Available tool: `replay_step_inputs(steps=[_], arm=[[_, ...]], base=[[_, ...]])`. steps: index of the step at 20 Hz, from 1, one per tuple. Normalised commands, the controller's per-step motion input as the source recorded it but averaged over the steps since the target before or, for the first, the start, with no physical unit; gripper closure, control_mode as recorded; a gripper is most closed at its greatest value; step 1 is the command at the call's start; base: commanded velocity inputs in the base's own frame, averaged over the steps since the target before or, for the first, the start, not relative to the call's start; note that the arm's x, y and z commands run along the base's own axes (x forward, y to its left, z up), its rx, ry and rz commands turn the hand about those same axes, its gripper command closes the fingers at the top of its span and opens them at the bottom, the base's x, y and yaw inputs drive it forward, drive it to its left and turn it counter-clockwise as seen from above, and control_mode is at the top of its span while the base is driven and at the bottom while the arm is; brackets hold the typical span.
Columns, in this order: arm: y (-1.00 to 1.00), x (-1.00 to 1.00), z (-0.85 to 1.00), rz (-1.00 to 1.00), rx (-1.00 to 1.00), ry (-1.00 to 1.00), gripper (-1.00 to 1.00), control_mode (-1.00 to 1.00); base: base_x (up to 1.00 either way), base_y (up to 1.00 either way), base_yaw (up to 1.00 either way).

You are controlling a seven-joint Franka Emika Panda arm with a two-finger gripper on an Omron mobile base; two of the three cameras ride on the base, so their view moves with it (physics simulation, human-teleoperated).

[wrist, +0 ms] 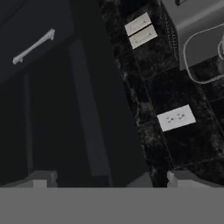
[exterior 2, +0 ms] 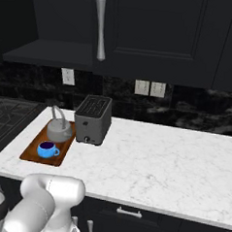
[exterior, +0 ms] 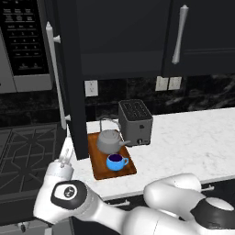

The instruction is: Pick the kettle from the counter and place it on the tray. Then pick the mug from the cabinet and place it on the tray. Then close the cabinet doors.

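The grey kettle [exterior: 110,140] [exterior 2: 58,129] and the blue mug [exterior: 116,161] [exterior 2: 48,149] both sit on the wooden tray [exterior: 95,160] [exterior 2: 30,155] on the marble counter [exterior: 183,137] [exterior 2: 149,163]. The cabinet's left door [exterior: 71,78] stands swung open, its bar handle [exterior: 54,78] facing the stove. The right door [exterior: 202,36] [exterior 2: 157,28] is shut. My gripper [exterior: 67,149] [wrist: 109,180] is open, low beside the open door's bottom corner, to the left of the tray. In the hand view the cabinet's underside edge [wrist: 89,113] runs up between the wide-set fingers.
A boxy toaster [exterior: 136,121] [exterior 2: 93,118] stands to the right of the tray's back end. A microwave [exterior: 23,41] hangs at the upper left above a black stove [exterior: 23,151]. Wall outlets [exterior: 167,83] [wrist: 176,117] dot the dark backsplash.
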Motion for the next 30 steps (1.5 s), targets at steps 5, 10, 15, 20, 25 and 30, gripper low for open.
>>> replay_step_inputs(steps=[5,10,15,20,25,30], arm=[[0.51,0.15,-0.30,0.00,-0.14,0.15,-1.00,-1.00],[0.62,0.00,-0.09,-0.02,-0.14,0.20,-1.00,-1.00],[0.45,-0.02,0.02,-0.06,-0.07,0.16,-1.00,-1.00],[0.21,-0.22,0.27,-0.13,-0.01,0.09,-1.00,-1.00],[0.00,-0.15,0.35,-0.14,0.00,0.07,-1.00,-1.00],[0.00,-0.10,0.36,-0.16,0.00,0.06,-1.00,-1.00]], base=[[0.00,0.00,0.00],[0.00,0.00,0.00],[0.00,0.00,0.00],[0.00,0.00,0.00],[0.00,0.00,0.00],[0.00,0.00,0.00]])
